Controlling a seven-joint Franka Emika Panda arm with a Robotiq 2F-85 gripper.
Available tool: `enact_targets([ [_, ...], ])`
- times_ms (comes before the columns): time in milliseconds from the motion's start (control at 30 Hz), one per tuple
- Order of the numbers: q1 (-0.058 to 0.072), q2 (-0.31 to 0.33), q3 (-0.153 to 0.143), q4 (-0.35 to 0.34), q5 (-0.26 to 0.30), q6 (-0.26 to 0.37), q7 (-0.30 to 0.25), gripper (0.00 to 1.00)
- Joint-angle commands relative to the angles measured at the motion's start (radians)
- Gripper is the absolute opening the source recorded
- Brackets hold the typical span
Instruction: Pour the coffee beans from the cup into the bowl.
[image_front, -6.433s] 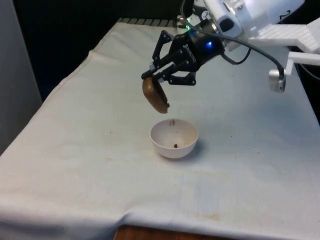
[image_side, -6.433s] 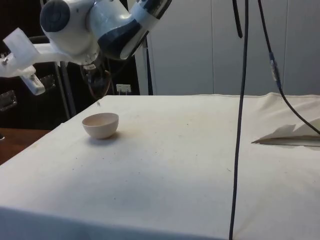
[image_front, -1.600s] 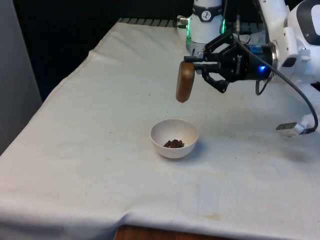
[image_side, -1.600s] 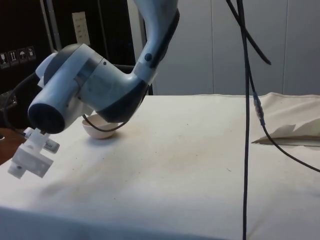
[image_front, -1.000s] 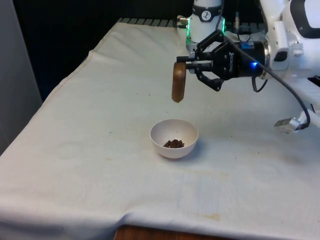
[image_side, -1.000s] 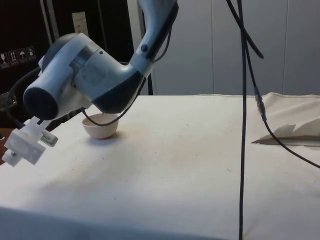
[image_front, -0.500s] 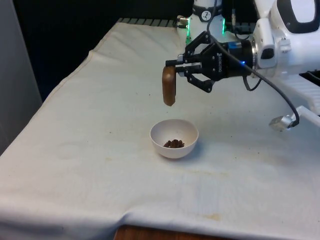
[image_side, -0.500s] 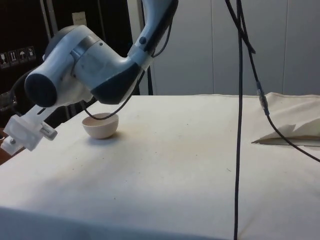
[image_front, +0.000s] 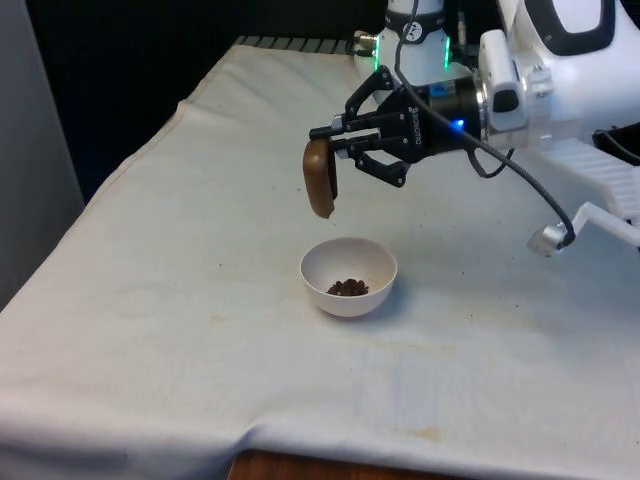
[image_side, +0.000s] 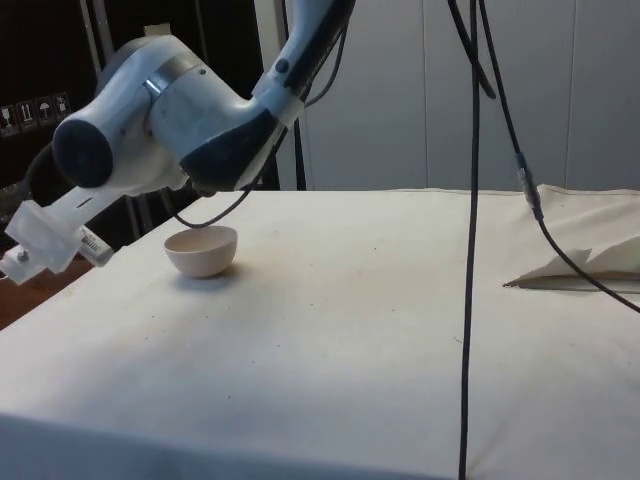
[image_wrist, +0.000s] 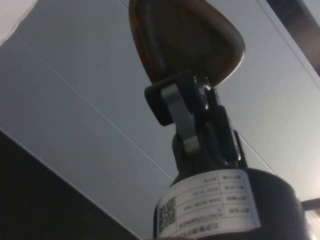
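You have the gripper (image_front: 335, 160) clamped on the brown cup (image_front: 319, 178), tipped on its side, hanging above the bowl (image_front: 349, 277) and toward the front view's left of it, beans (image_front: 348, 287) already inside.

Looks like a robotics lab or test room, not a home. Shown by a plain, creased white cloth (image_front: 150, 330) spread over a wooden-edged table (image_front: 300, 468), black curtains (image_front: 130, 60) hung close behind it, and a large white jointed robot arm (image_side: 190, 110) reaching over the top. Also by thick black cables (image_side: 470, 250) dangling from above across tall pale wall panels (image_side: 420, 90), and dark cabinets (image_side: 40, 90) bearing small white warning labels (image_side: 35, 112).
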Motion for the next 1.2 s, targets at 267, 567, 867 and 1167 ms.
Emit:
enact_targets([
  [267,-0.035,-0.028,-0.005,-0.012,0.042,0.068,-0.003,0.0],
  [567,-0.05,-0.047,-0.028,-0.012,0.083,0.12,-0.007,0.0],
  [867,-0.063,-0.065,-0.058,-0.013,0.127,0.175,-0.014,0.0],
  [1167,-0.07,-0.081,-0.094,-0.013,0.174,0.228,-0.022,0.0],
])
